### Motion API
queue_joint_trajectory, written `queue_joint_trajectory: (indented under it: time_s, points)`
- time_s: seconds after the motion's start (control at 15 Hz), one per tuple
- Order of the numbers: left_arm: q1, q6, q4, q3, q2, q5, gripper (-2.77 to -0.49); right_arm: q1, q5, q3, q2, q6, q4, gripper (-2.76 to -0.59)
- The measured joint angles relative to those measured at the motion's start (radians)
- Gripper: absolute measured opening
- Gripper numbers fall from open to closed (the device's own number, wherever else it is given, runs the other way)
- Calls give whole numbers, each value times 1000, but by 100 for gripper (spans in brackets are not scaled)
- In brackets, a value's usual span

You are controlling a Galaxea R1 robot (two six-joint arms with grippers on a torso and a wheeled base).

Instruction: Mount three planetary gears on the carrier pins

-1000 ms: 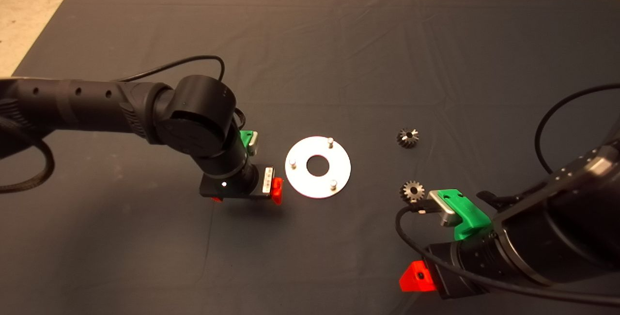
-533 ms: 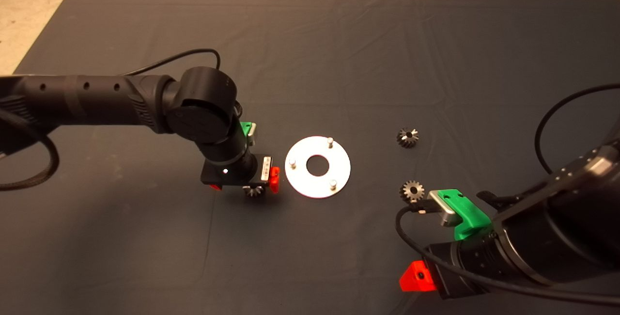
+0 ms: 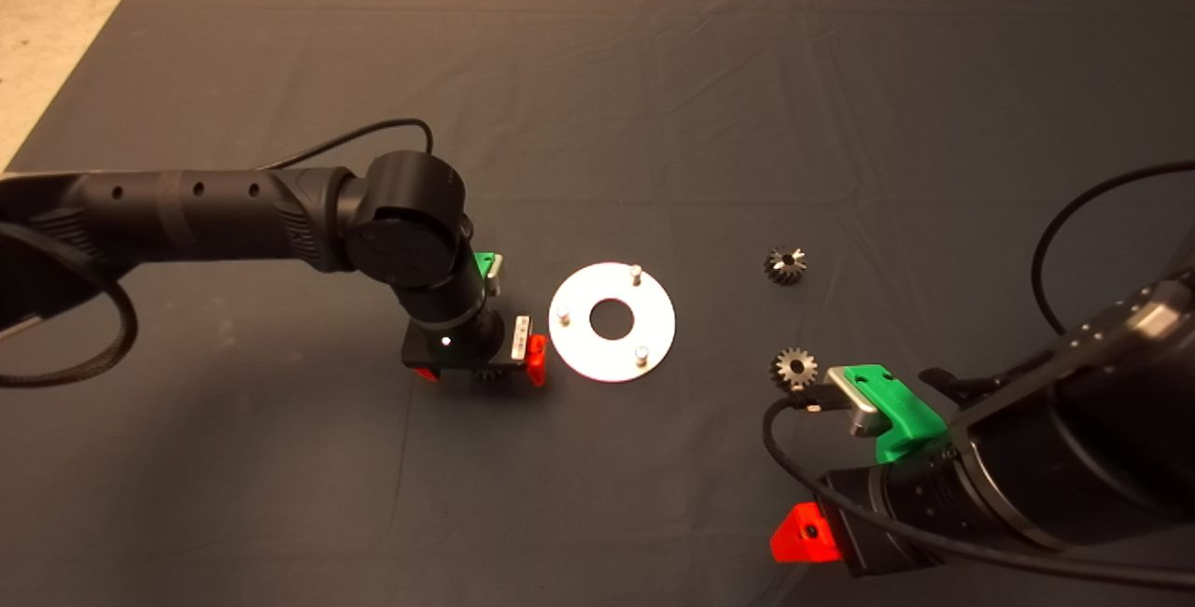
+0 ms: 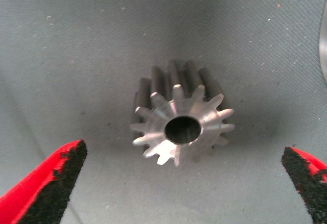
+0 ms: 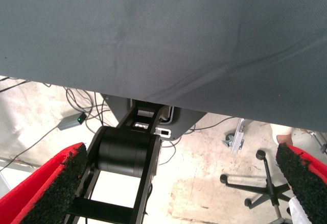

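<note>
Three small silver-grey toothed metal gears lie on your dark-matted worktop [image 3: 653, 103], none yet on the short silver studs [image 3: 563, 315] of the flat round silver plate [image 3: 611, 321]. Your left claw [image 4: 184, 188] hangs just beside that plate with fingers spread wide, straddling one gear [image 4: 180, 118] without touching it. Two more gears [image 3: 786, 264] sit well apart, beyond the plate. You are at the first pick, I judge: lower, close on the teeth, then line the bore up over a stud. Your right claw [image 5: 184, 188] waits at the near right edge, fingers also wide and empty.
</note>
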Motion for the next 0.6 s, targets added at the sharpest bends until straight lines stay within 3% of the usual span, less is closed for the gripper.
queue_joint_trajectory:
  time_s: [0.33,0.47,0.6]
  points:
    - [1,7,12,-24,0,-24,-73,0,1,0,0,0,0,-60]
    - [16,7,13,-43,0,-38,-76,0,0,0,0,0,0,-60]
    - [18,10,13,-57,0,-38,-87,0,0,0,0,0,0,-60]
